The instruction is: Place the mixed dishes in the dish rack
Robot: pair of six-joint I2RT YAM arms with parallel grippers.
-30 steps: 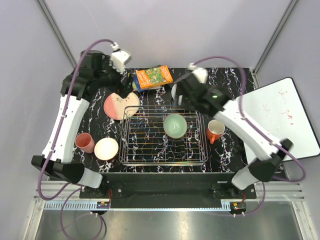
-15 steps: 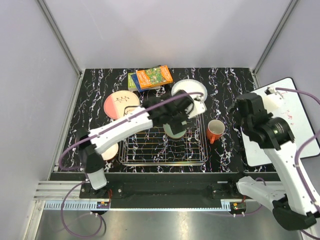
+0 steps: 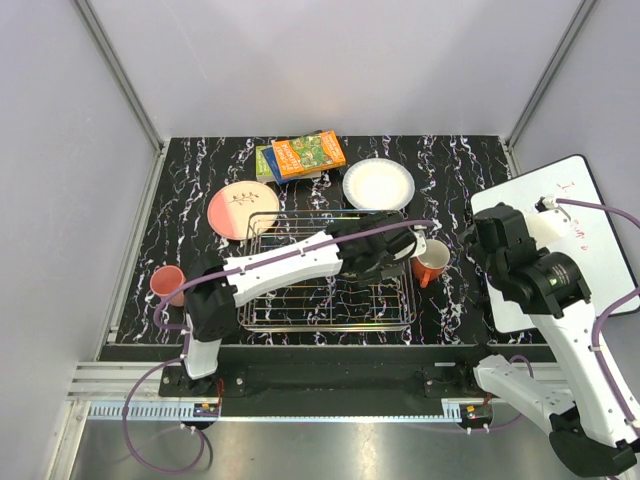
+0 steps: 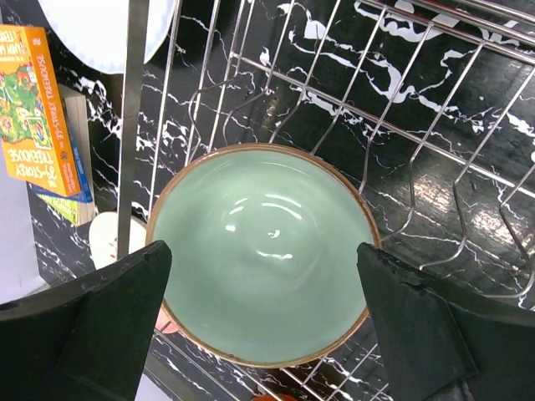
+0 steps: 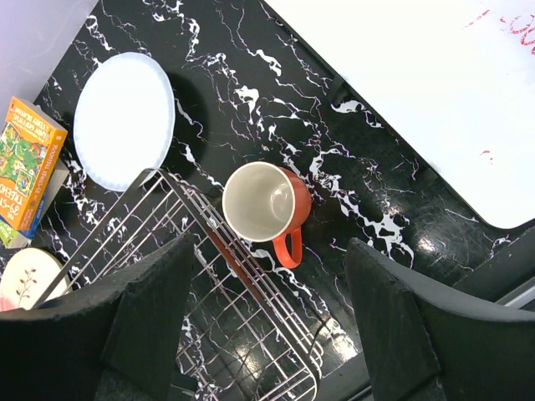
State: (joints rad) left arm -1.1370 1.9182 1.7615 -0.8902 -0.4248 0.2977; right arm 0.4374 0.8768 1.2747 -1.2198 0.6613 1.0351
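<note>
The pale green bowl [image 4: 263,251] rests inside the dish rack [image 4: 393,125], a silver wire basket [image 3: 300,300]. My left gripper [image 4: 263,334] hangs tilted above it, open, one finger on each side of the rim and neither touching. In the top view my left wrist [image 3: 385,250] hides the bowl. The orange-red mug [image 5: 267,205] stands upright on the table just right of the rack [image 5: 226,276], also seen as the mug [image 3: 432,262]. My right gripper [image 5: 272,334] is open and empty above it. White plate [image 3: 378,184], pink-and-cream plate [image 3: 243,209] and pink cup [image 3: 166,283] lie outside the rack.
Colourful books [image 3: 305,155] are stacked at the back behind the rack. A whiteboard [image 3: 560,240] lies off the table's right edge, under my right arm. My left arm spans the rack's front left corner.
My left arm swung from the pink-and-cream plate across to above the green bowl. My right arm pulled away from the rack's back to the right, above the mug.
</note>
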